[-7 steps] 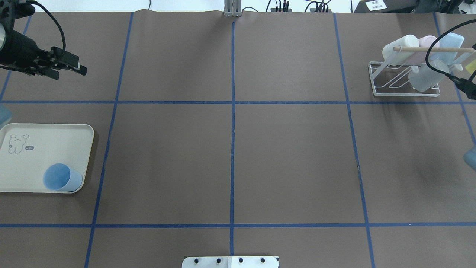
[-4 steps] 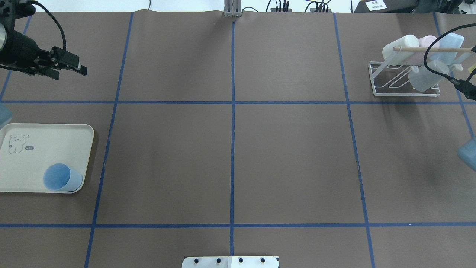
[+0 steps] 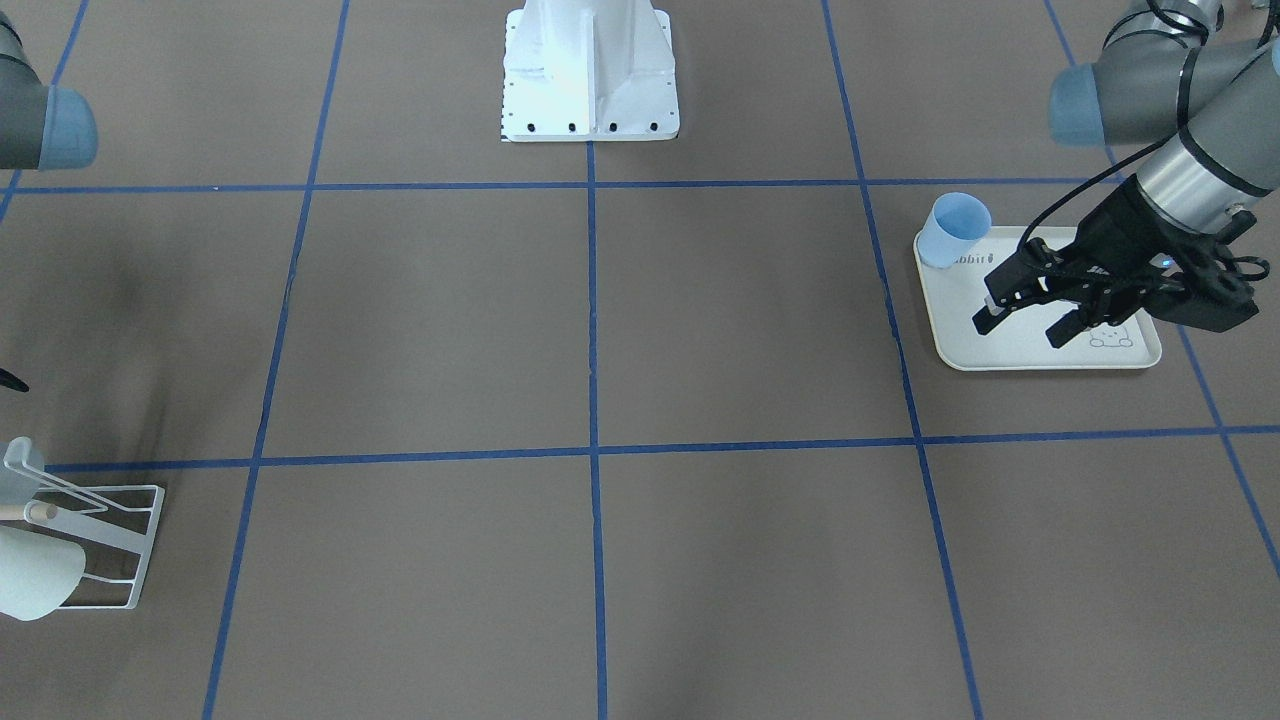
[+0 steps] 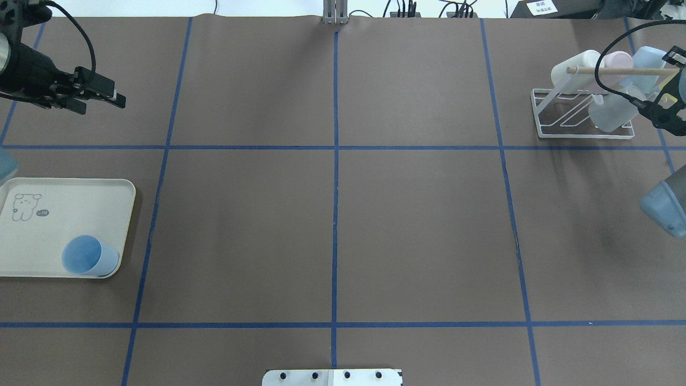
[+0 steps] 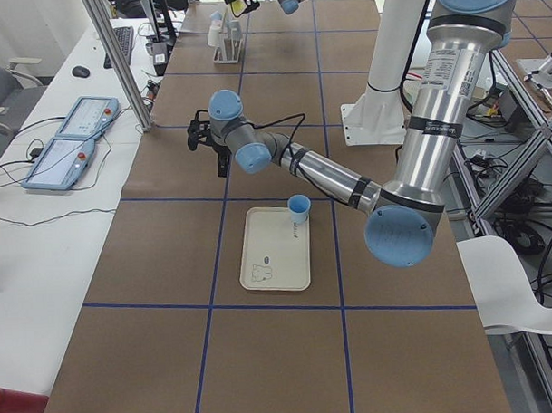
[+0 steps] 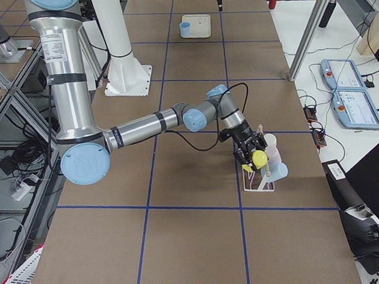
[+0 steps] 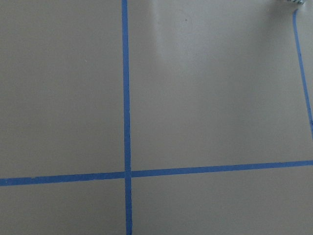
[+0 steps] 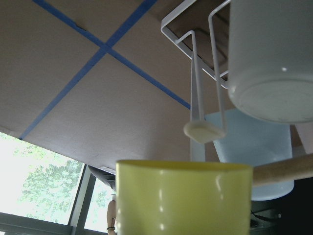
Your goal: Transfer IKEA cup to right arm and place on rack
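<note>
On the big brown table with blue lines, the right arm reaches to the far right corner. The left arm hangs in the air on the left side. The cream tray has a little animal drawn on it. The white wire rack has cups on it. The right gripper holds the yellow cup tight, just beside the rack's wooden stick. The left gripper has its fingers spread and holds nothing. One blue cup stands in the tray's corner.
</note>
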Action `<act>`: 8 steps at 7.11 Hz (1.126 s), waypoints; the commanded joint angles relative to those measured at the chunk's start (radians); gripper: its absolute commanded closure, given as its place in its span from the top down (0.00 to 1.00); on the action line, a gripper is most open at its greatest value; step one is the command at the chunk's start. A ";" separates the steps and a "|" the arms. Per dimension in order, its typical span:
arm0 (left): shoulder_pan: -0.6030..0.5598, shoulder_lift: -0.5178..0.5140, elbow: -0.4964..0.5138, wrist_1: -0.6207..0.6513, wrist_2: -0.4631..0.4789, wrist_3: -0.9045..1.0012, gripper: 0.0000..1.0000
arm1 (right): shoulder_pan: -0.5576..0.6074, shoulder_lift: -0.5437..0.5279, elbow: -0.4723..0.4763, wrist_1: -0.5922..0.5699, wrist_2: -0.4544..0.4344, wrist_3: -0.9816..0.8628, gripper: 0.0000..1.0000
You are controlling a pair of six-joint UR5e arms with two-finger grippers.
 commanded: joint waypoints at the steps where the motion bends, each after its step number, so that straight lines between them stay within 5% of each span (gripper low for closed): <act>1: -0.001 -0.003 0.002 0.000 0.000 -0.003 1.00 | 0.000 0.014 -0.032 0.000 -0.011 0.000 0.51; 8: 0.001 -0.009 0.014 -0.002 -0.002 -0.005 1.00 | -0.034 0.024 -0.073 0.000 -0.016 0.024 0.69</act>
